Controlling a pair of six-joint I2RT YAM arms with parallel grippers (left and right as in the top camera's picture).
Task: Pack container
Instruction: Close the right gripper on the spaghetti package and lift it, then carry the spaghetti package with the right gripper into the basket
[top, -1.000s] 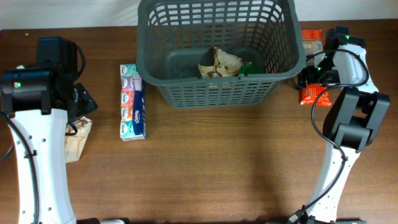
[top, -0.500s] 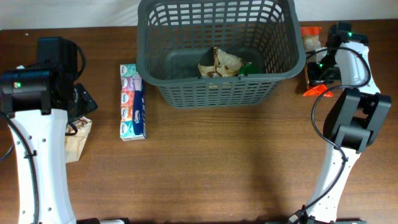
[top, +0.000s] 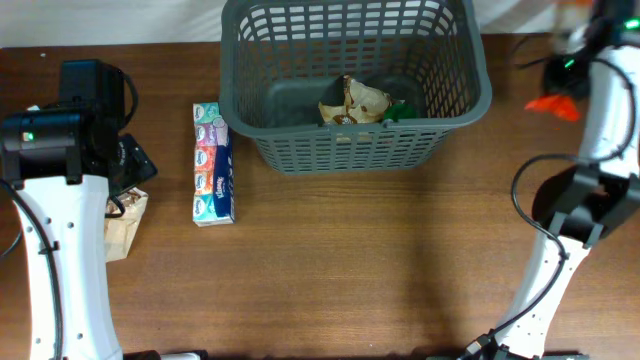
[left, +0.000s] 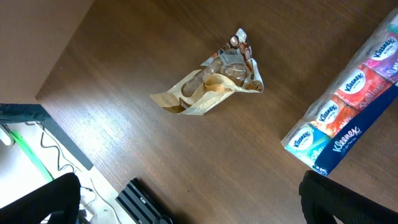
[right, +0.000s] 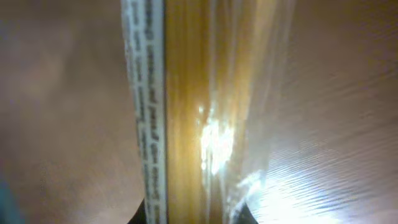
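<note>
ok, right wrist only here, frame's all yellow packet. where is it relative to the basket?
Observer: The packet hangs in the right tool, outside the basket, right of its rim.
Operator: anything in the basket?
Observer: A crumpled brown wrapper and something green on the bottom.
Operator: on the table?
Observer: A Kleenex multipack left of the basket; a tan bag below the open left tool.
</note>
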